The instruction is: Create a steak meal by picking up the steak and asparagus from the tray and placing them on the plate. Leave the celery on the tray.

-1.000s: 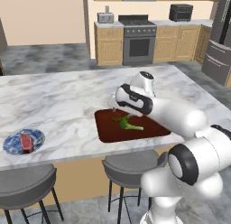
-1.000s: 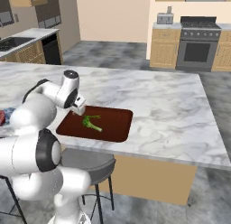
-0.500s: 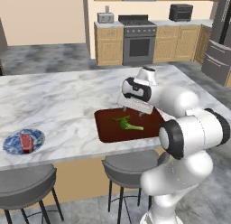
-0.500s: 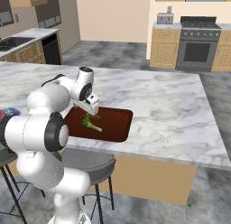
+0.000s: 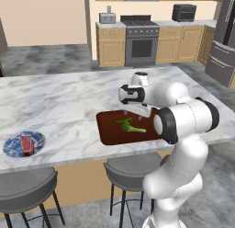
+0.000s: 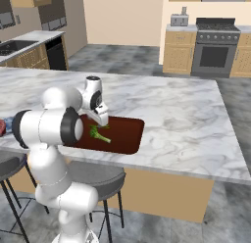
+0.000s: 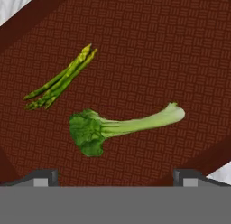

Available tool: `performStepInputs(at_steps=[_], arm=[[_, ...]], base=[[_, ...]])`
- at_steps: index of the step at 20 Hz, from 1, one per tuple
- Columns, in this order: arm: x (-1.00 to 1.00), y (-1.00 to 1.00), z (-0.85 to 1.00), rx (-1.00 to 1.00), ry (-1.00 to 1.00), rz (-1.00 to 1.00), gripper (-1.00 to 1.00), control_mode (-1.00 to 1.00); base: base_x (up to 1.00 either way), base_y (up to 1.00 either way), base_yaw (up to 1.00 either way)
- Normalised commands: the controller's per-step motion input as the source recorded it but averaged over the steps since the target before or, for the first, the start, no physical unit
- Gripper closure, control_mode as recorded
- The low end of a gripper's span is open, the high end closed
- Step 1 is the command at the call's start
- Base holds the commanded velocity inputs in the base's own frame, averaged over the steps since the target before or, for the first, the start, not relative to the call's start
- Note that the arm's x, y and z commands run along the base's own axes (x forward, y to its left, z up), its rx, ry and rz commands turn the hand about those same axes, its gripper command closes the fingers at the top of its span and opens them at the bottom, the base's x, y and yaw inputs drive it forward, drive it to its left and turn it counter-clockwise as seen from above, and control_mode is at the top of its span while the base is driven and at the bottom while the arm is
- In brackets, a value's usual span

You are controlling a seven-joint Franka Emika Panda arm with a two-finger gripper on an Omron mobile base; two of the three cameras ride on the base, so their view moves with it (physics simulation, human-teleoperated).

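— So, where does the gripper [image 7: 115,175] stand?

— Above the tray [image 5: 110,130], looking straight down on it. Its two fingertips [image 7: 43,177] are spread as wide as they go, and nothing sits between them. In the left base view the gripper [image 5: 139,113] hangs over the tray's far edge, just above the greens.

— And the tray itself?

— A dark red-brown rectangle lying near the front edge of the marble island counter [image 5: 59,103], just beyond a grey stool [image 5: 131,165]. From the right base view the tray [image 6: 128,134] has the hand over its left part.

— What lies on it?

— Two green things. The asparagus [image 7: 61,79] — thin and dark — lies at a slant in the hand view, tips up and to the right. The celery [image 7: 122,128] lies just beside it without touching: a pale stalk with its bushy dark end on the left. Both rest flat on the tray's woven-patterned floor. In the base views they merge into one small green cluster near the tray's middle, so the celery [image 5: 132,127] is all I can pick out there.

— The steak?

— Already on the plate [image 5: 11,146]. The steak [image 5: 27,145] sits on that small blue-and-white dish near the counter's front edge, well apart from the tray and far to the arm's left.

— Anything behind?

— A stove [image 5: 141,41] and wooden cabinets [image 5: 186,41] along the back wall.
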Motion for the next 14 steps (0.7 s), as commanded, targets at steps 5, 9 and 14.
performStepInputs(at_steps=[5,9,14], arm=[[0.4,0.0,-0.34,0.0,0.0,-0.1,-1.0,-1.0],[0.35,0.0,-0.34,0.0,0.0,-0.07,-1.0,-1.0],[0.34,0.0,-0.34,0.0,0.0,-0.04,-1.0,-1.0]], base=[[0.0,0.0,0.0],[0.0,0.0,0.0],[0.0,0.0,0.0]])
